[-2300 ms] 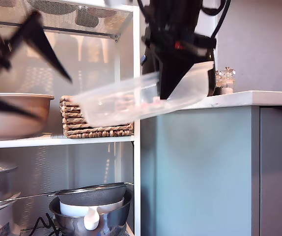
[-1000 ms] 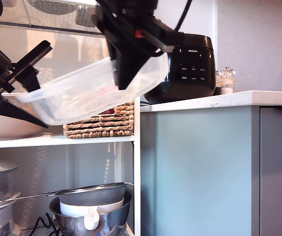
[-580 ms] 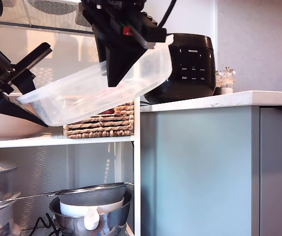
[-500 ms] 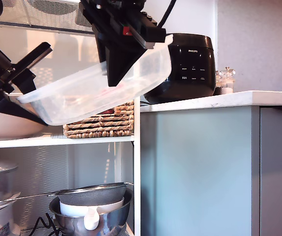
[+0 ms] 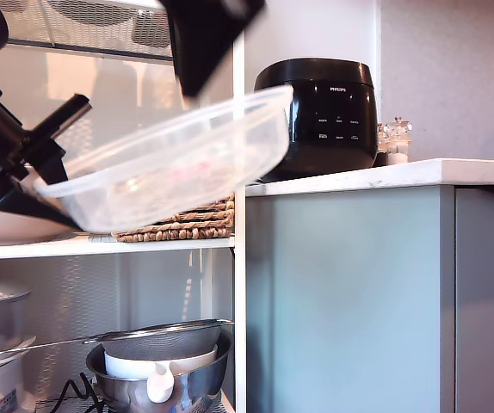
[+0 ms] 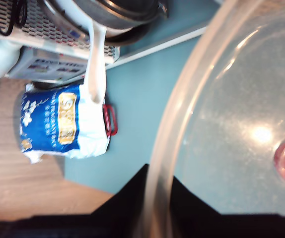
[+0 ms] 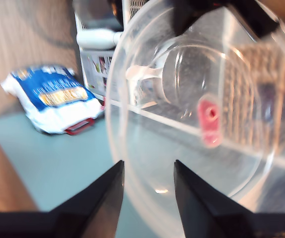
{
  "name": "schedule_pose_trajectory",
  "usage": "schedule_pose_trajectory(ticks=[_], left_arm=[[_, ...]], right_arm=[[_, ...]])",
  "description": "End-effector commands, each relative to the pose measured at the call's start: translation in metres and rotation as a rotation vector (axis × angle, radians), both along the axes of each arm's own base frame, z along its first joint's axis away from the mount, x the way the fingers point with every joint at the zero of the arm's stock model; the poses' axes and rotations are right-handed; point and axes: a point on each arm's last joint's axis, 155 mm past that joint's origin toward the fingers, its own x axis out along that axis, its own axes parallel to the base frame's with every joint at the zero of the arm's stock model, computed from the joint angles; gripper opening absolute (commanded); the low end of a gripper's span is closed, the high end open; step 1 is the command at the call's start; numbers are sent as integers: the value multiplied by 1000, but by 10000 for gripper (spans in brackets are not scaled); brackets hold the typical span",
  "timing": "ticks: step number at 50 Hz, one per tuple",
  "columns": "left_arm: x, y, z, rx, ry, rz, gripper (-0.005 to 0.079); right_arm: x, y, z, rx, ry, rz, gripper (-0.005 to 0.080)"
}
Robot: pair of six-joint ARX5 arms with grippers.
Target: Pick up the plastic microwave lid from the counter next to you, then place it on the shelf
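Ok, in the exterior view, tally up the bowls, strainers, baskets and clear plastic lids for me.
Bowls: 3 (beige bowl, white bowl, metal bowl)
Strainers: 1 (mesh strainer)
Baskets: 1 (woven basket)
Clear lids: 1 (plastic microwave lid)
Total: 6

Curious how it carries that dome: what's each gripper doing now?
My first gripper: shut on the rim of the plastic microwave lid.
My second gripper: open, jaws astride that rim.
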Motion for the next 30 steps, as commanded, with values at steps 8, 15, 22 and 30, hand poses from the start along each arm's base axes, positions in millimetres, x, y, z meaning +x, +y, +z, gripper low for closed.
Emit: schedule_pose_trajectory(ticks=[8,15,22,30], left_arm=[[10,16,7,-3,-21,45,-21],[13,19,9,-19,-20,65,-20],[17,15,17,-85,-23,93,-19],[14,7,20,-132,-10,71,-19]], right_arm=[[-10,-18,15,67,60,-154,-4],[-8,-25,43,247,72,-280,-13],[-5,-46,78,477,94,-445,-13],[-7,-85,112,671,111,-588,-13]])
